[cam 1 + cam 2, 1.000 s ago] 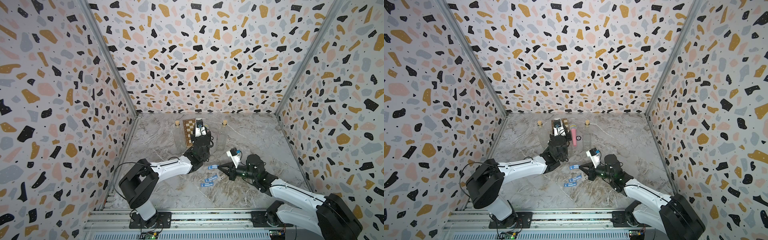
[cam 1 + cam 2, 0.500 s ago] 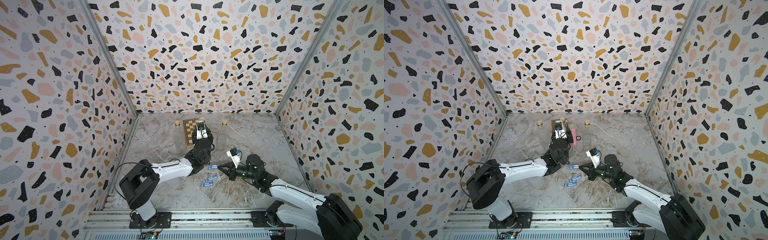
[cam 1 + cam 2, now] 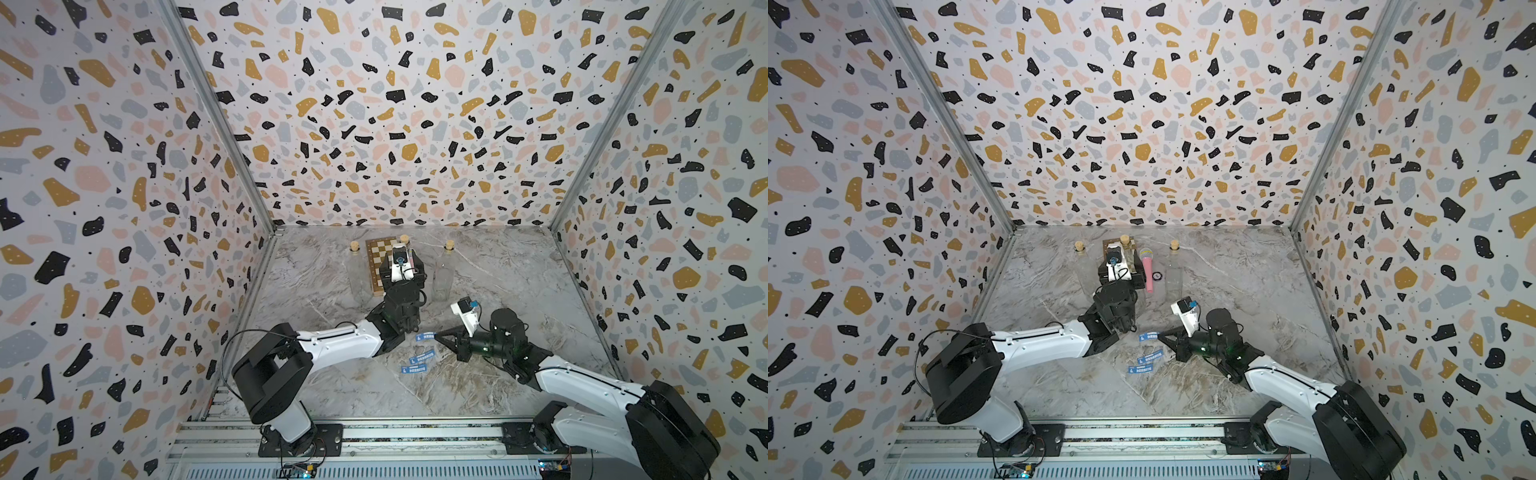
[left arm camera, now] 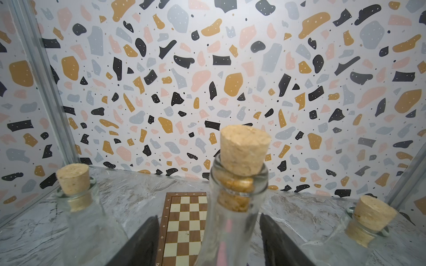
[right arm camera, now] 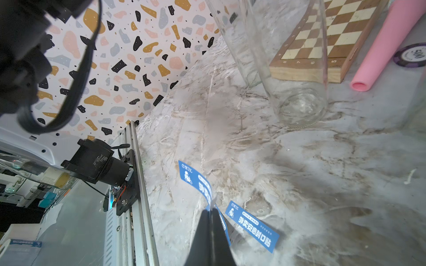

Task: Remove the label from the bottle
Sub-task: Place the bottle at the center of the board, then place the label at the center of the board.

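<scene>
The white-and-black left arm (image 3: 340, 343) stretches from the lower left of the frame toward the centre in both top views. Its wrist is bent upward, and the dark fingers (image 4: 143, 241) of the black left end effector (image 4: 207, 221) are spread well apart. The white-and-black right arm (image 3: 582, 382) lies low from the lower right, pointing leftward, with its black right end effector (image 5: 211, 221) pinched together on a blue printed label (image 5: 196, 182).

A corked bottle (image 4: 230, 218) stands between my open left jaws. A second bottle (image 3: 356, 270) on its left, a third bottle (image 3: 443, 278) on its right and the chessboard (image 4: 184, 221) just behind hem it in. Beyond the third bottle the bench (image 3: 519, 270) lies bare.
</scene>
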